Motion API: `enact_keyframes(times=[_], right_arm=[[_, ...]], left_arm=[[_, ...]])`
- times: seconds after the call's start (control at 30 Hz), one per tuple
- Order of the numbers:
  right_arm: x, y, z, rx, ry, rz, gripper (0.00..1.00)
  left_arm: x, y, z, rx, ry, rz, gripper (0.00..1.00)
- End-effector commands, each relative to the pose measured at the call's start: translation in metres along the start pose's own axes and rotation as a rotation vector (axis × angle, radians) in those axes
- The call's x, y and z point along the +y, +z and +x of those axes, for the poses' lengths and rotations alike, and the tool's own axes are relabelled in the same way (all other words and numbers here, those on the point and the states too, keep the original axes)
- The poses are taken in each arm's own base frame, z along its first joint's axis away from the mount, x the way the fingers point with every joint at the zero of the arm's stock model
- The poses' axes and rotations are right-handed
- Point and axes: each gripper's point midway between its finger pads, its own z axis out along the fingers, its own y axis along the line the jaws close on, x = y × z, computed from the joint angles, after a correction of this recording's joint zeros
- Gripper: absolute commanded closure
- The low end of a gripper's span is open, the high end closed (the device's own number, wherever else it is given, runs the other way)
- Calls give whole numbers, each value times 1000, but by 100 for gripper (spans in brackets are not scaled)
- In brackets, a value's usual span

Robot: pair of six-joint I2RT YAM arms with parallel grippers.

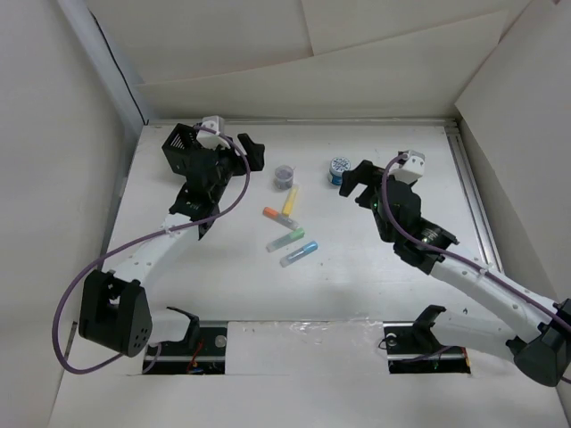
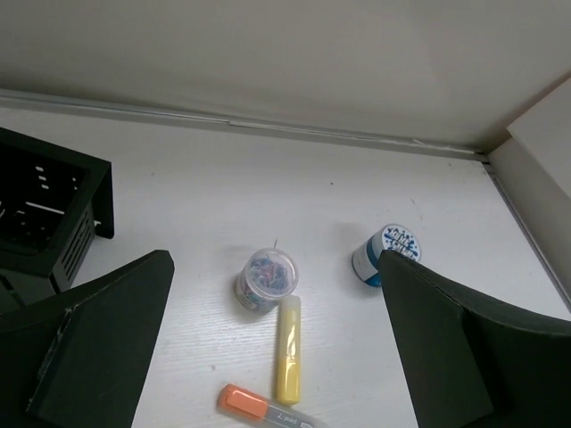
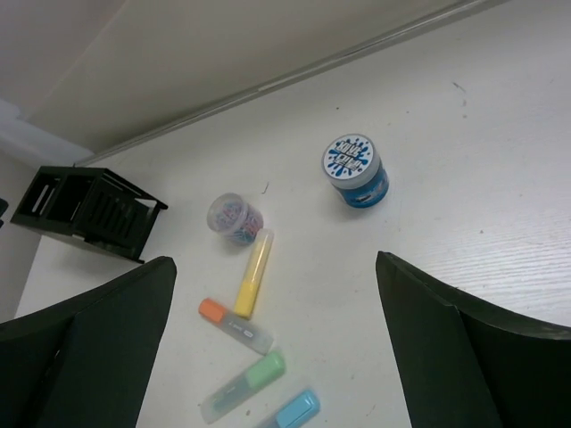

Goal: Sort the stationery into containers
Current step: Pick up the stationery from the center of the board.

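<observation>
The organiser box (image 1: 181,143) sits by the tabletop's (image 1: 357,276) far left edge. Right of it stand the clear tub with purplish contents and the blue-and-white tub (image 1: 339,169). Nearer lie the yellow highlighter (image 1: 290,202), orange highlighter (image 1: 275,215), green highlighter (image 1: 285,239) and blue highlighter (image 1: 300,253), with open surface around them. The left gripper (image 2: 273,343) beside the box and the right gripper (image 3: 275,339) well right of it hold nothing, jaws wide apart.

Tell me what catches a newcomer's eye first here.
A loose cluster of short highlighter pens lies mid-table: yellow pen, orange pen, green pen, blue pen. Just beyond stand a small greyish-purple round tub and a blue-and-white round tub; the black square mesh organiser sits far left.
</observation>
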Motion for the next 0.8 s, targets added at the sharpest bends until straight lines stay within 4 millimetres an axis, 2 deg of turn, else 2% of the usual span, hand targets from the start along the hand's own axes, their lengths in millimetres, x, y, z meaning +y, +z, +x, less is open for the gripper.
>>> enact_keyframes(times=[0.0,0.07,0.17,0.2,0.23,0.33,0.37,0.4,0.43,0.47,0.5,0.53,0.57,0.6,0.63,0.67,0.7,0.73,0.77], right_arm=[[-11,2,-9,-45,8,64,0],[-13,6,-8,-42,3,76,0],[-12,11,-3,-30,-9,84,0],[-13,11,-2,-25,-15,88,0],[-10,14,1,-16,-19,84,0],[-9,16,6,-1,-26,80,0],[-7,17,5,-1,-26,80,0],[-9,17,7,4,-32,84,4],[-8,15,3,-3,-24,79,15],[-8,13,0,-9,-18,75,33],[-9,10,-3,-15,-13,71,75],[-13,8,-8,-37,-7,91,92],[-18,8,-15,-56,0,108,100],[-22,4,-16,-60,-1,116,100],[-24,4,-14,-52,0,122,100],[-28,2,-22,-74,12,134,96],[-32,1,-25,-78,21,144,87],[-31,-3,-31,-90,34,136,68],[-34,-4,-35,-100,41,140,55]], left_arm=[[-19,3,-19,-53,-46,70,1],[-18,5,-9,-14,-54,65,1],[-40,1,0,-26,18,72,1],[-57,-3,9,-15,88,109,1],[-69,-3,-2,-34,106,129,1],[-80,3,2,-3,96,126,1],[-83,3,-3,-11,76,130,1],[-85,6,0,-7,65,140,1],[-95,4,-3,-14,61,192,1],[-99,6,3,-28,57,227,1],[-106,5,-1,-40,54,263,1],[-107,11,15,-2,61,284,1],[-110,16,18,6,62,293,1],[-116,22,15,19,64,301,1],[-116,28,20,51,55,289,1],[-112,44,43,120,54,262,1],[-116,52,40,142,57,253,1],[-118,57,47,161,58,268,1],[-121,63,65,200,60,298,1]])
